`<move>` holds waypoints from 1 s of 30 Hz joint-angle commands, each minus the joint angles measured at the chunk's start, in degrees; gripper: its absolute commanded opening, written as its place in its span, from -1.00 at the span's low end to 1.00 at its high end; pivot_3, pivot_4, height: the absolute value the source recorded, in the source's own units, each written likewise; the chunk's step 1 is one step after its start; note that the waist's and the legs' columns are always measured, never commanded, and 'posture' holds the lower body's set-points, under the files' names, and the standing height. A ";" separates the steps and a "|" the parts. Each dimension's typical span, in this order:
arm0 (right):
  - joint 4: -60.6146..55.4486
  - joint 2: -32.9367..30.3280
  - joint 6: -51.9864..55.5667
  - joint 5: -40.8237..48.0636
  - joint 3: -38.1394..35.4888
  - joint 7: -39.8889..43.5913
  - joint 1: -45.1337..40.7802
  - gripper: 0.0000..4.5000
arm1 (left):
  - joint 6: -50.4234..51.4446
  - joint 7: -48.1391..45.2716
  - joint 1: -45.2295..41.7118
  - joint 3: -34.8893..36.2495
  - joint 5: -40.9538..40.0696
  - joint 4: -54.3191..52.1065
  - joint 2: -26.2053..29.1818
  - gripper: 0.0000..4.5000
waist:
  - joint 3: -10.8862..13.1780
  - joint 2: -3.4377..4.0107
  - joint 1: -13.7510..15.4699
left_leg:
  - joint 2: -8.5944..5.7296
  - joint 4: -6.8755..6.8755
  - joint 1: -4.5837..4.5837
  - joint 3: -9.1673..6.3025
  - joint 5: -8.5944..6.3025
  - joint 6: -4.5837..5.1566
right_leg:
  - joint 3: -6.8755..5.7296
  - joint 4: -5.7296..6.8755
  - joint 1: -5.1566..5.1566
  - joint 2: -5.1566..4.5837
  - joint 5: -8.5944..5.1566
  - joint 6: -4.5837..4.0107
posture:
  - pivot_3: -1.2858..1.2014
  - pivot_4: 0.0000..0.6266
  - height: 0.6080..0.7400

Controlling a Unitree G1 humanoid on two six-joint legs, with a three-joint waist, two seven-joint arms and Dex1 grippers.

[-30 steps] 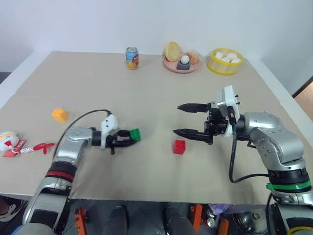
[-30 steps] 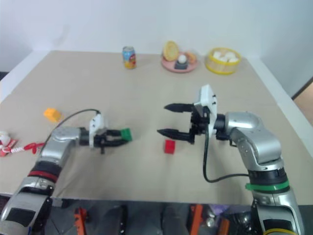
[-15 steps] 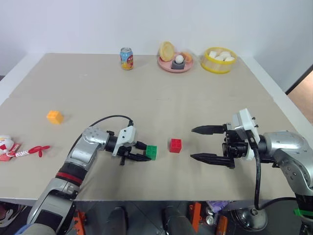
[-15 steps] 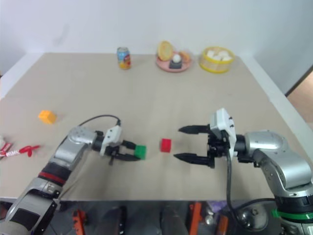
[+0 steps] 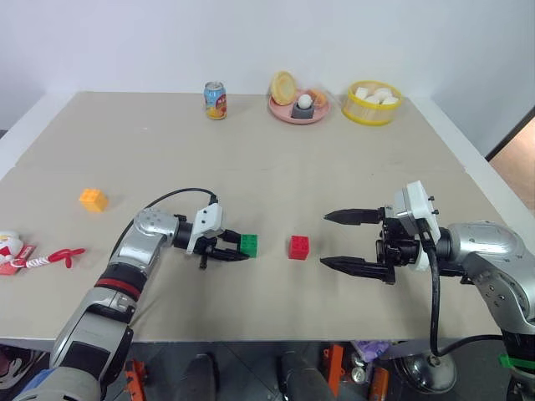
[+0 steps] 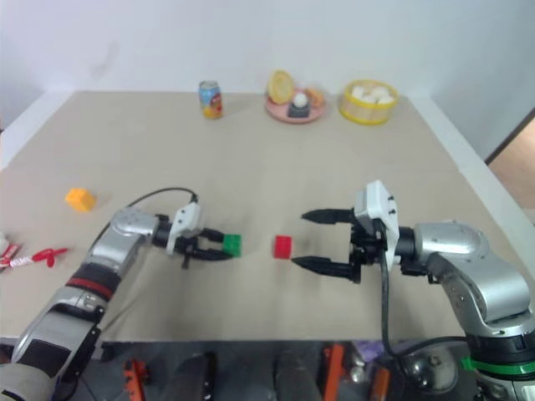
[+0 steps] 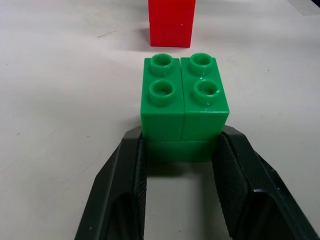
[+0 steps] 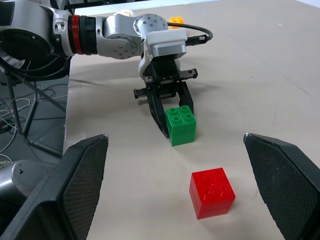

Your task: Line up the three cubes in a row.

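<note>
The green cube (image 7: 184, 107) looks to rest on the tan table, with my left gripper (image 5: 241, 248) shut on its two sides. Just right of it, a small gap away and in line with it, sits the red cube (image 5: 299, 247). To the right of the red cube my right gripper (image 5: 324, 240) hovers wide open and points at it, holding nothing. The orange-yellow cube (image 5: 93, 199) lies alone far out on the left of the table.
A soda can (image 5: 216, 88), a pink plate (image 5: 284, 115) of food and a yellow bowl (image 5: 373, 114) stand along the far edge. A plush toy (image 5: 10, 246) with a red strap (image 5: 63, 255) lies at the left edge.
The view has shifted. My left gripper has carried the green cube rightward, close beside the red cube and level with it. My right gripper has drawn back to the right of the red cube.
</note>
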 commanded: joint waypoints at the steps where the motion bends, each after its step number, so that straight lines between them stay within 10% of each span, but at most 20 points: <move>1: -0.01 0.07 -1.05 0.11 -0.55 0.07 -0.89 1.00 | 0.07 0.59 -0.07 1.09 0.17 -0.92 0.50 -0.43 | 0.00 0.00 0.01 | 0.00 0.00 -0.01 0.00 0.00 0.00 | 0.00 0.00 0.00 0.00 -0.01 0.01 | 0.03 -0.52 1.00; 12: 0.37 0.29 -0.97 -0.09 -0.68 -0.65 -1.76 1.00 | -0.65 0.00 -1.37 0.13 1.16 1.80 -0.81 -0.43 | 0.00 0.00 0.06 | 0.00 0.00 -0.01 -0.01 0.00 0.00 | 0.00 0.00 0.00 0.01 -0.03 0.01 | 0.03 -0.52 1.00; 21: 0.64 0.04 -1.00 -0.19 -1.16 -1.38 -2.04 1.00 | -0.52 -1.29 -1.21 1.16 0.00 1.73 -1.54 0.97 | 0.00 0.00 0.22 | -0.03 0.04 -0.01 -0.01 0.06 0.08 | 0.00 0.00 0.07 -0.02 0.04 0.04 | 0.03 -0.52 1.00; 30: 2.19 0.13 -0.89 -0.03 -0.92 -0.71 -4.29 1.00 | 4.05 -2.33 2.10 3.38 -2.55 -5.45 1.97 0.97 | 0.00 0.00 0.00 | 0.00 0.04 -0.08 0.01 0.07 0.09 | 0.00 0.00 -0.03 0.00 0.03 0.02 | 0.03 -0.52 1.00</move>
